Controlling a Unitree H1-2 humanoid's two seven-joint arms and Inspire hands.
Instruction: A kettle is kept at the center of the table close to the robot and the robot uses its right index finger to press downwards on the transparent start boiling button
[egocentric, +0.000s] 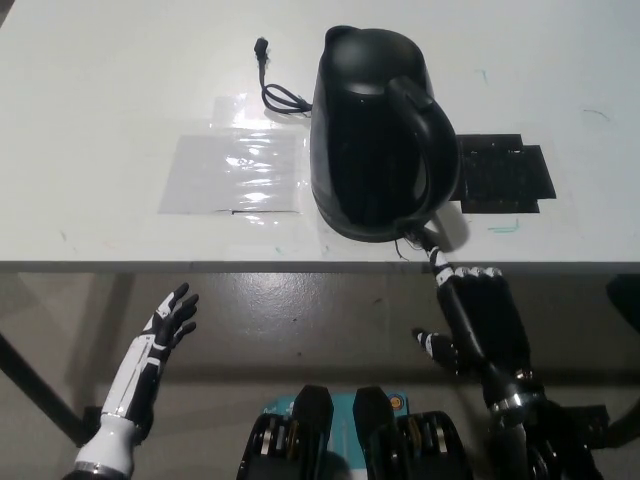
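The glossy black plastic kettle (380, 135) is set near the white tabletop (120, 90) edge, so the black right hand (478, 315), forefinger extended and holding nothing, is raised below its base, while the white left hand (160, 335) is held open, well left.

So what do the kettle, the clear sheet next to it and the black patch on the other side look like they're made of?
Kettle: probably black plastic with a smooth semi-gloss finish, going by the soft highlights on its body and handle.
Clear sheet: thin transparent film or tape, judging by the wrinkled bright glare.
Black patch: matte and faintly textured, maybe tape or hook-and-loop; hard to tell.
Table: smooth matte white, possibly laminate.
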